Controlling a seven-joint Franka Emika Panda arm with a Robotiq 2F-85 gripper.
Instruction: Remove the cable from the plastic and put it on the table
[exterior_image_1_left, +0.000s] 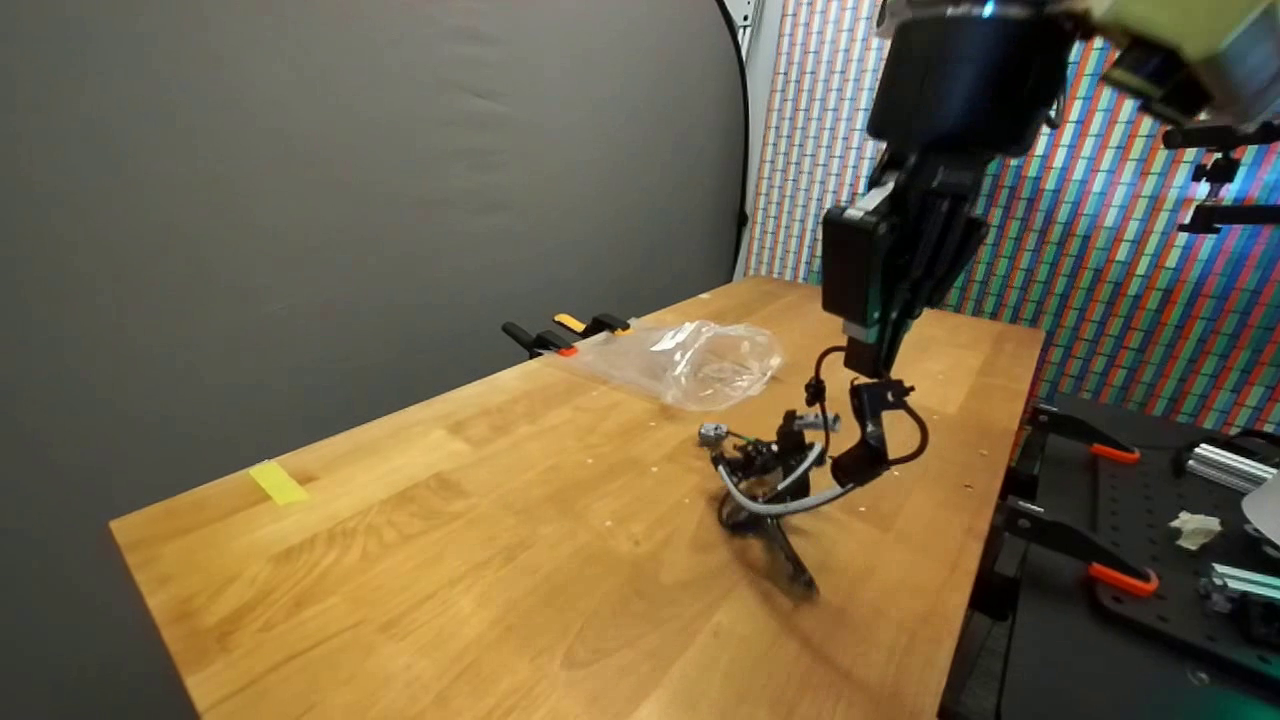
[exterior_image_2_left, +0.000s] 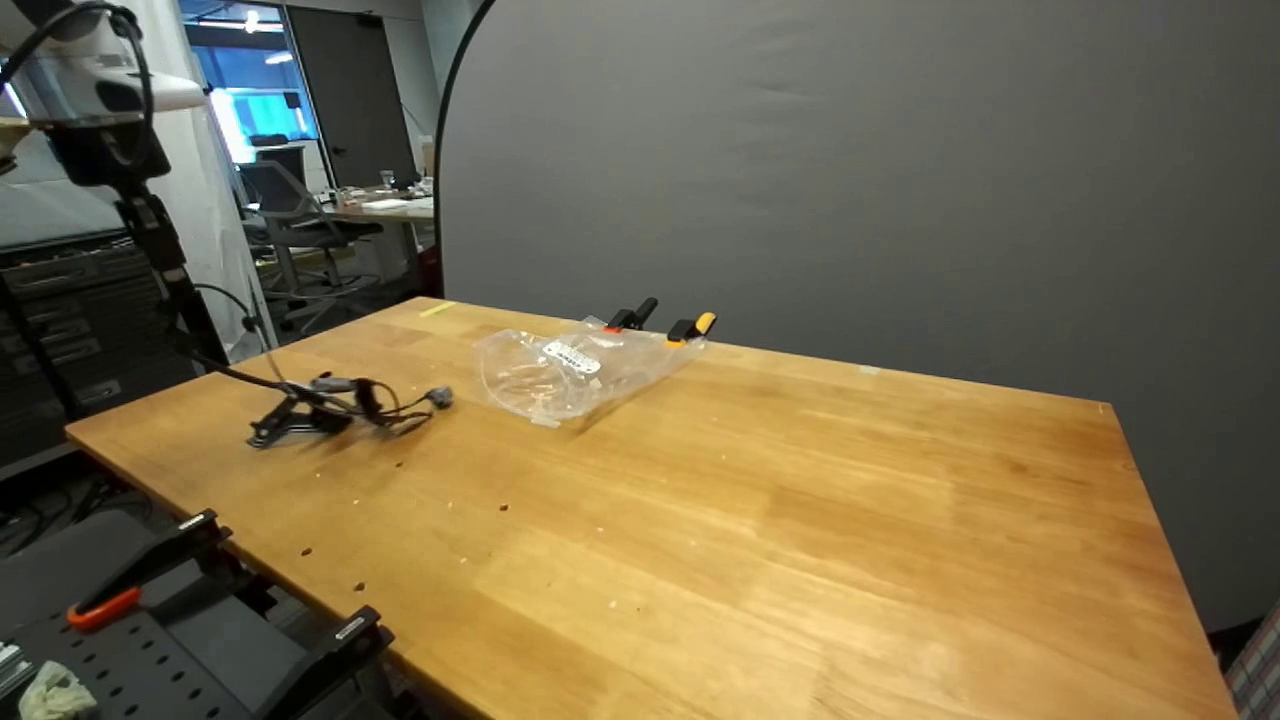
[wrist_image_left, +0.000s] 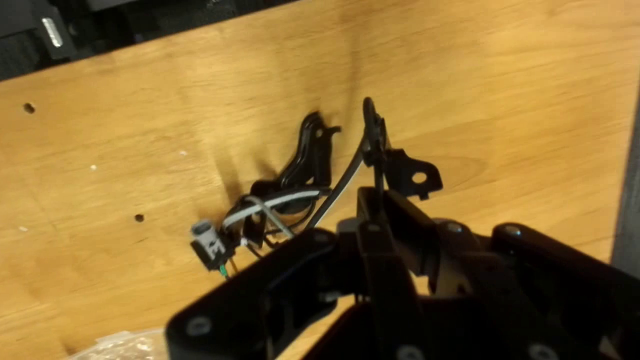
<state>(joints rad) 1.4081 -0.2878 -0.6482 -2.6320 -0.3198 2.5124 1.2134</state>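
A looped black-and-grey cable (exterior_image_1_left: 790, 507) with black brackets (wrist_image_left: 317, 159) hangs pinched in the black two-finger gripper (exterior_image_1_left: 868, 360); a clear plastic bag (exterior_image_1_left: 700, 368) lies apart

Below the gripper (exterior_image_1_left: 868, 362), the wooden table (exterior_image_1_left: 450, 560) is carrying a plastic bag (exterior_image_1_left: 715, 368) nearby, 2 clamps (exterior_image_1_left: 553, 343) beyond the bag, and yellow tape (exterior_image_1_left: 278, 482) well apart. Underneath, a cable (exterior_image_1_left: 780, 508) is hanging close to the table, contact unclear.
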